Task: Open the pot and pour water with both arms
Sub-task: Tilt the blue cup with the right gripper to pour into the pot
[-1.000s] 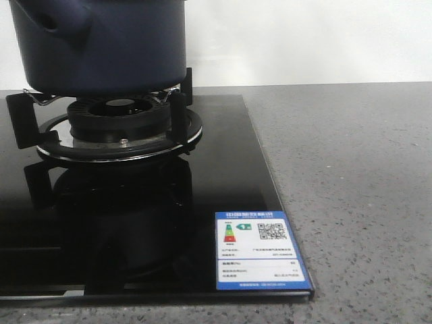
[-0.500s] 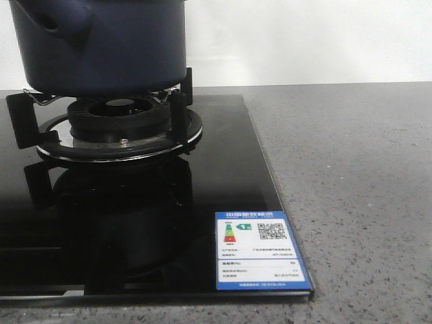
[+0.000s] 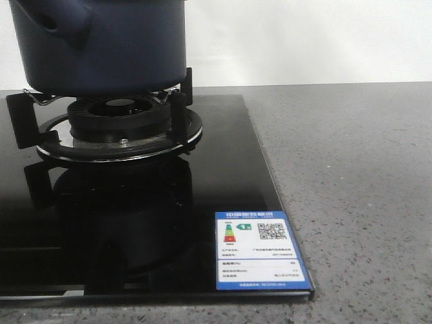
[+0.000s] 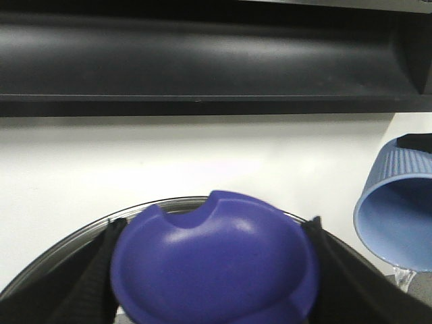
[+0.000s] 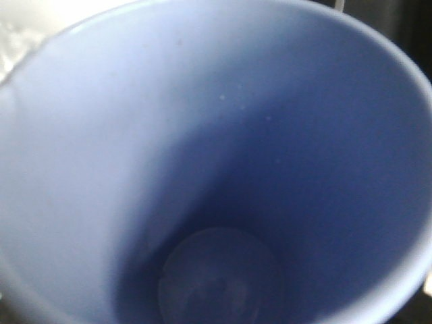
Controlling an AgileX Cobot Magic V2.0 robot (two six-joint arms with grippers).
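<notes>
The dark navy pot (image 3: 108, 47) stands on the gas burner (image 3: 118, 125) at the far left in the front view, its side stub (image 3: 57, 17) towards the camera; its top is cut off. In the left wrist view my left gripper (image 4: 214, 233) is shut on the blue-purple knob (image 4: 216, 263) of a glass lid (image 4: 64, 239), with black fingers (image 4: 94, 270) on both sides. A light blue ribbed cup (image 4: 398, 202) hangs tilted beside it, water (image 4: 403, 275) at its lip. The cup's inside (image 5: 216, 169) fills the right wrist view; the right fingers are hidden. Neither gripper shows in the front view.
The black glass hob (image 3: 223, 175) carries a blue and white energy label (image 3: 260, 250) at its near right corner. Grey speckled counter (image 3: 358, 189) lies to the right, with a white wall behind. A dark shelf or hood (image 4: 202, 61) runs above in the left wrist view.
</notes>
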